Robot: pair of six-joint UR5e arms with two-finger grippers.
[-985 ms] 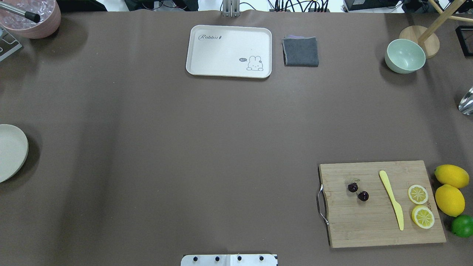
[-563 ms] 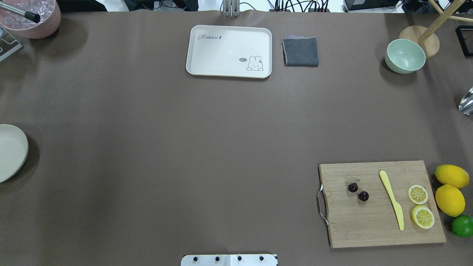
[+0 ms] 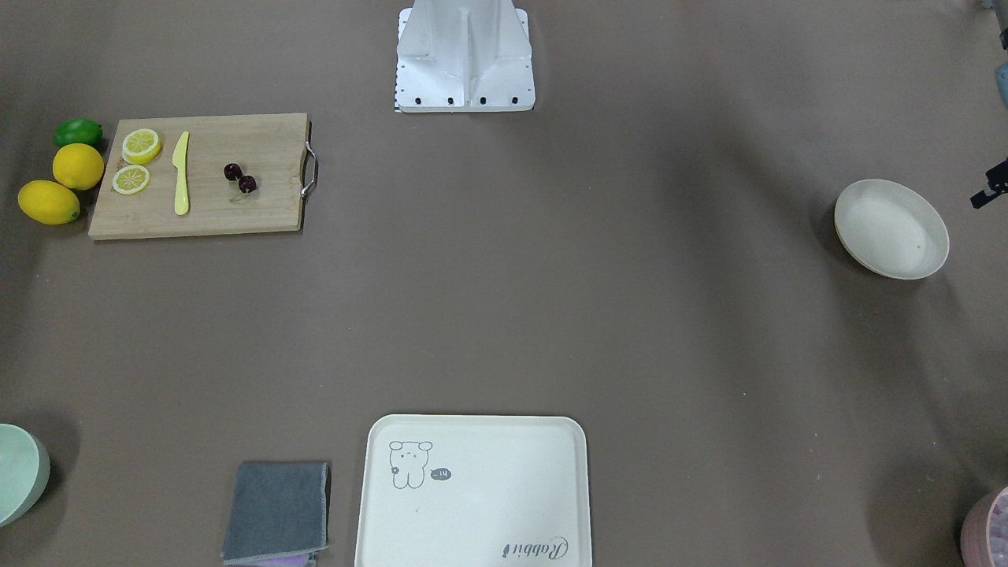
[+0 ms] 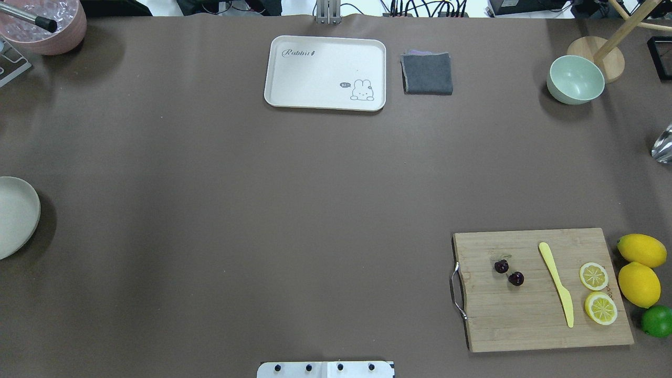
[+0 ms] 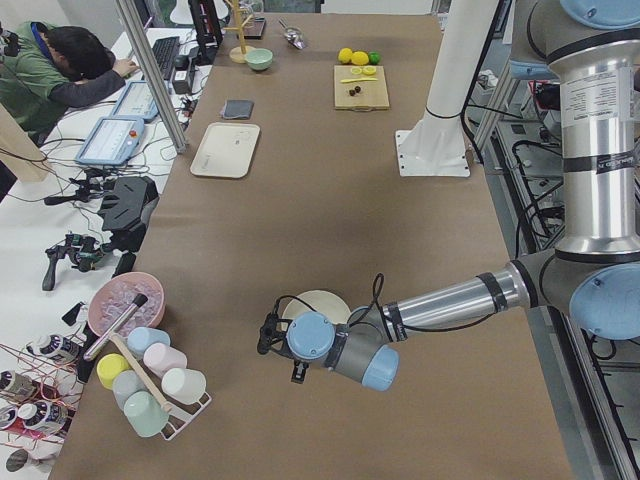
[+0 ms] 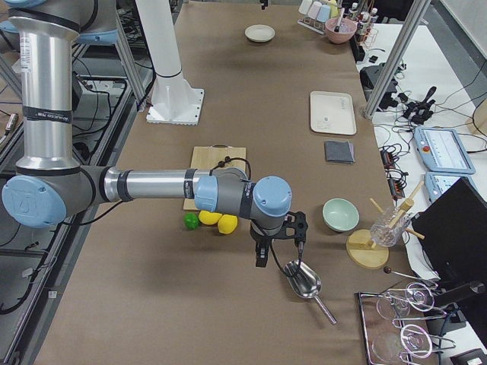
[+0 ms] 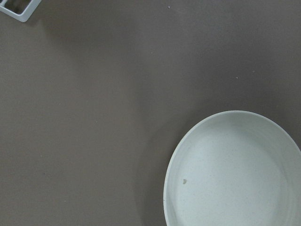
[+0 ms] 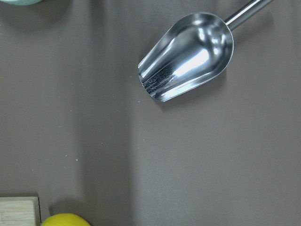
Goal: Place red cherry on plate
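The red cherry (image 4: 508,273), a pair of tiny dark glossy fruits, lies on the left half of a wooden cutting board (image 4: 525,320) at the near right. In the front-facing view the cherry (image 3: 239,178) lies between the board's handle and a yellow knife. The round cream plate (image 4: 16,215) sits at the table's far left edge, and the plate (image 7: 235,174) fills the lower right of the left wrist view. My left gripper (image 5: 268,336) hovers beside the plate; it is open. My right gripper (image 6: 280,247) hangs past the lemons, above a metal scoop; it is open.
On the board lie a yellow knife (image 4: 556,283) and two lemon slices (image 4: 597,291); two lemons (image 4: 639,268) and a lime (image 4: 657,321) sit beside it. At the back stand a cream tray (image 4: 325,73), a grey cloth (image 4: 427,73), a green bowl (image 4: 575,79) and a pink bowl (image 4: 44,23). A metal scoop (image 8: 188,56) lies at the right end.
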